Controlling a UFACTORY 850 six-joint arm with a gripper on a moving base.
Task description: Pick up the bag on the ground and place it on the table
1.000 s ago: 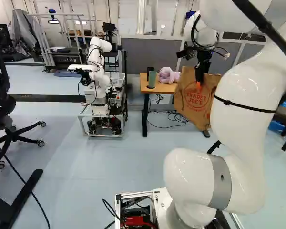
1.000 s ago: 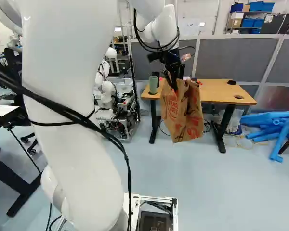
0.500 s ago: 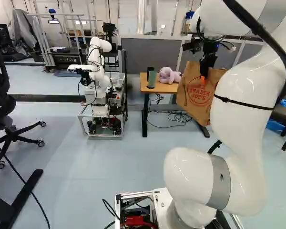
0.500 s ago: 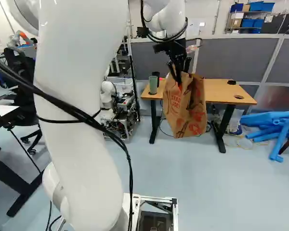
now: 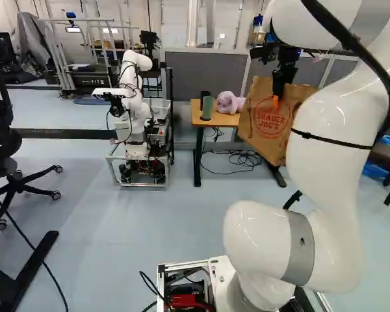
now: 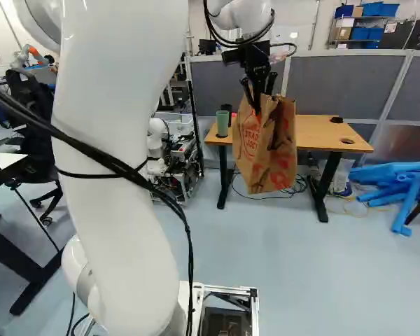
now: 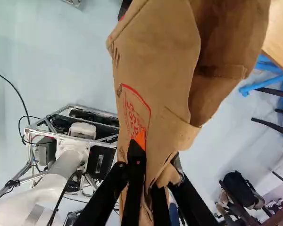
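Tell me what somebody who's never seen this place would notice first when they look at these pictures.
Probably the huge white arm, filling much of both base views. Next comes the brown paper bag with red print, pinched between the black fingers and hanging in front of the wooden table in the right base view. The bright blue pile at that view's right edge would likely catch the eye too.

Cup on tbl, L end; bag in front
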